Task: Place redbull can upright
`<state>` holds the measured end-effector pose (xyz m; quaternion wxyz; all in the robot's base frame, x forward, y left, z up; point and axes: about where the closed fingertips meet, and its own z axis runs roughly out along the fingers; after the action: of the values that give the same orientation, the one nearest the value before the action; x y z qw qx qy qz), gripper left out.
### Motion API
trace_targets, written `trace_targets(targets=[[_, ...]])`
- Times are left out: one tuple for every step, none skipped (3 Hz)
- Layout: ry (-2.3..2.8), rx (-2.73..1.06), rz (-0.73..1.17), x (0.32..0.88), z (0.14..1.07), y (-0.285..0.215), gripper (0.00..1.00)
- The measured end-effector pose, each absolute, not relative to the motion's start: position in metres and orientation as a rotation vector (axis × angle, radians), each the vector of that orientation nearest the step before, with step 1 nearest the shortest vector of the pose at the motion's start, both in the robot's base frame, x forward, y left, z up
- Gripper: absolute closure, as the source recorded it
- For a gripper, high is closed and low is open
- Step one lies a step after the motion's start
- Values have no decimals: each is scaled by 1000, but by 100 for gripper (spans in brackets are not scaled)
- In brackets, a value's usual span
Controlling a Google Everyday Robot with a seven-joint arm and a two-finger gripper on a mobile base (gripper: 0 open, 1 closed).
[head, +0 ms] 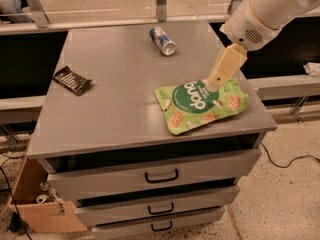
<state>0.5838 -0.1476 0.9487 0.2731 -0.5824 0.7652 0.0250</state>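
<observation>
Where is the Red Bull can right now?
The redbull can lies on its side near the table's far edge; the gripper hovers over the green pouch.

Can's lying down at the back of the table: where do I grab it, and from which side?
Probably best to take the can round the middle of its body, coming down from above and closing across its width. It lies on its side, silver end pointing front-right. The gripper hangs over the green pouch, front-right of the can.
</observation>
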Motion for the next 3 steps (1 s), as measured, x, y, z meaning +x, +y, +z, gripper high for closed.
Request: trace_targets(targets=[[2021,-1443,125,642,953,-119,0],[2021,-1444,125,641,953,-119,0],[1984,-1408,174,649,955,-110,0]])
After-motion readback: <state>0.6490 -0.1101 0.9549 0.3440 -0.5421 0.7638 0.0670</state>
